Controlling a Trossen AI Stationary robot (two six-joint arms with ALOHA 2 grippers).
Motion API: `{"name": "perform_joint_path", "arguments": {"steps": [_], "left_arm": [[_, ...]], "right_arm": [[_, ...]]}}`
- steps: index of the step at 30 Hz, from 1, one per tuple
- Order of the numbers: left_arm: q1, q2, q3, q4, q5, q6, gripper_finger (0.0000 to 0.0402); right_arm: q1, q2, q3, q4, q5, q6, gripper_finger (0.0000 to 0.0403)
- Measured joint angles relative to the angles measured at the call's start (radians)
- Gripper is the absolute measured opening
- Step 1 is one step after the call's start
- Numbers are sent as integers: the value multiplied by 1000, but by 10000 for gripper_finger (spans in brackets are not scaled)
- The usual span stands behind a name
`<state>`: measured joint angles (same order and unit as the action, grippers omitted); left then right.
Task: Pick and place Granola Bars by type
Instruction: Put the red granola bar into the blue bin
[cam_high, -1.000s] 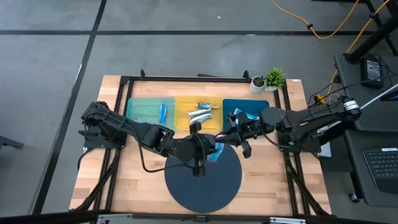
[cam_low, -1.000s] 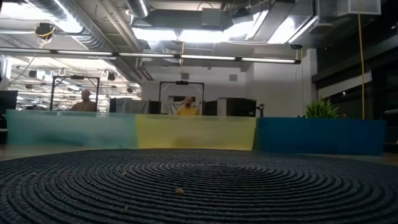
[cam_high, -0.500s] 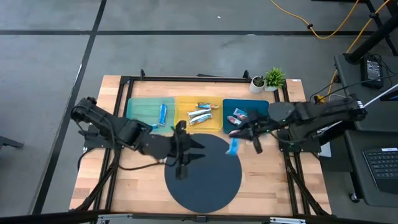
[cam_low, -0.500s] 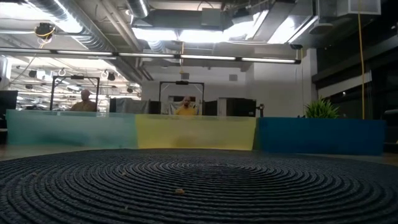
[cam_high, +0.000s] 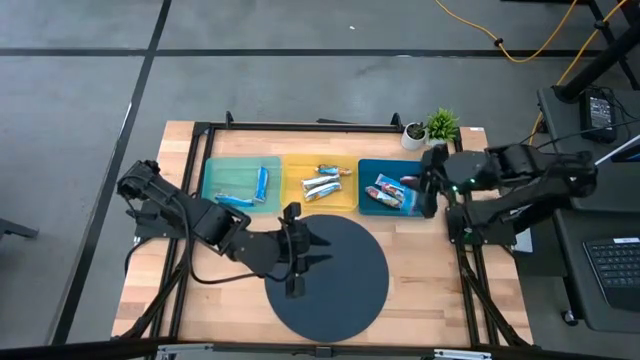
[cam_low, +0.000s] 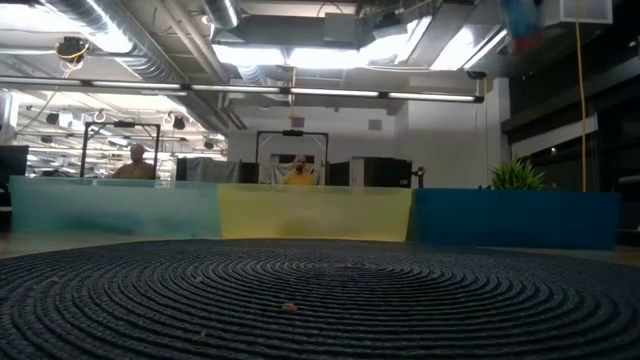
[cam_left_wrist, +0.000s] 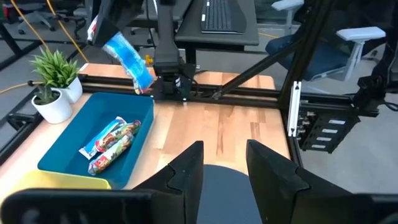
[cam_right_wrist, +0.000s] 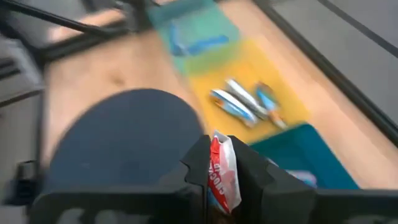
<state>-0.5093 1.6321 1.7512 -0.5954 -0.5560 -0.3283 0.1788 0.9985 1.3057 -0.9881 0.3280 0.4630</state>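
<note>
- Wooden table (cam_high: 420, 290) with round dark mat (cam_high: 335, 275) in front, three trays along the back: teal tray (cam_high: 222, 175), yellow tray (cam_high: 300, 170), blue tray (cam_high: 385, 168).
- Right claw (cam_high: 428, 190) clamped on one bar (cam_left_wrist: 127, 55), blue-wrapped with red end, hanging long-axis down, at blue tray's outer edge.
- Blue tray directly beneath and inward of right claw; two multicolour bars (cam_high: 388, 192) already inside; likely a drop next.
- Potted plant (cam_high: 438, 126) just behind right claw; keep clear.
- Left claw (cam_high: 291, 262) part-open, empty, over mat, well apart.

likely a lab: exposed ceiling ducts (cam_low: 150, 40), office chairs (cam_left_wrist: 354, 43), taped concrete floor (cam_high: 300, 80).
</note>
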Motion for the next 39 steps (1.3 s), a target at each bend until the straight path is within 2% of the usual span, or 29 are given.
{"name": "perform_joint_path", "arguments": {"steps": [5,8,12,20,25,33,39], "left_arm": [[8,0,0,0,-1,18,112],[8,0,0,-1,26,44,114],[8,0,0,-12,87,91,115],[8,0,0,-40,112,133,109],[8,0,0,-90,113,133,112],[14,0,0,-175,91,122,111],[64,-32,-1,-191,65,105,107]], "right_arm": [[-132,18,-15,-181,53,34,47],[-249,46,-15,-247,103,-2,47],[-387,89,-8,-244,69,-50,47],[-489,163,-1,-270,65,-18,47],[-559,251,-2,-327,79,-18,47],[-658,472,-54,-258,158,-110,47],[-703,595,-129,-90,169,-189,47]]}}
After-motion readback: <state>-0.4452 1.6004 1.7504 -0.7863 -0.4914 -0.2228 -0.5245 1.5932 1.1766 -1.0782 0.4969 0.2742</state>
